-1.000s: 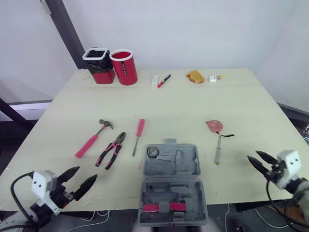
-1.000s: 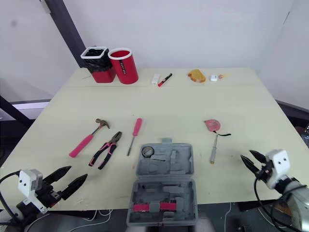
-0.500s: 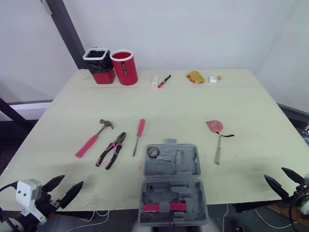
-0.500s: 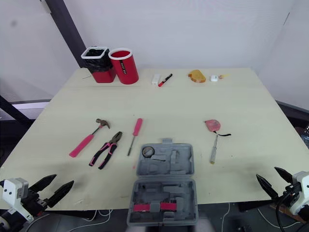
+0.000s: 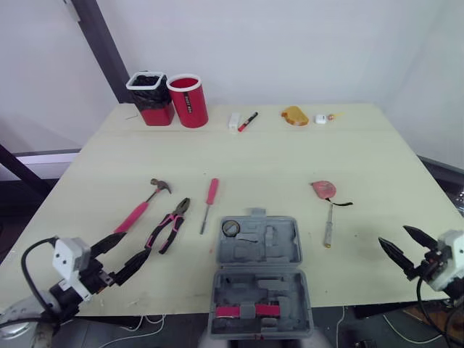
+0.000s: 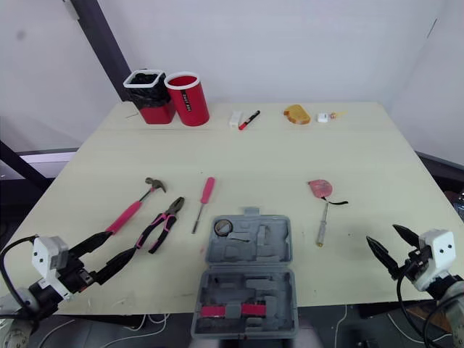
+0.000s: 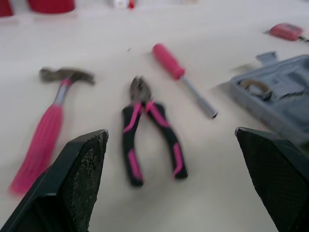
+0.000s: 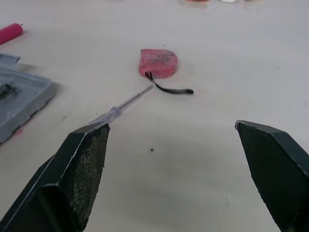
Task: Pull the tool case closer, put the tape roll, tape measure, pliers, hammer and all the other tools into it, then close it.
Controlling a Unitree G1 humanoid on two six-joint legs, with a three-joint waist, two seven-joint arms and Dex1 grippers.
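Note:
The grey tool case (image 5: 258, 274) lies open at the table's front edge, with a tape roll (image 5: 230, 228) in its far half and a pink-handled tool in its near half. To its left lie the pink hammer (image 5: 140, 207), the pliers (image 5: 167, 225) and a pink screwdriver (image 5: 209, 204). On the right are a pink tape measure (image 5: 322, 189) and a small clear screwdriver (image 5: 328, 233). My left gripper (image 5: 137, 244) is open, just short of the pliers (image 7: 149, 130). My right gripper (image 5: 392, 235) is open at the front right, facing the tape measure (image 8: 158, 63).
A black-lined bin (image 5: 150, 98) and a red cup (image 5: 188, 100) stand at the back left. Along the far edge lie a white block with a red marker (image 5: 246, 120), an orange object (image 5: 293, 114) and a small white item (image 5: 319, 119). The table (image 5: 275, 156) is bare mid-way.
Both grippers drew back toward the front corners half a second ago and have come forward again. The left one now reaches further forward, close to the pliers' handles.

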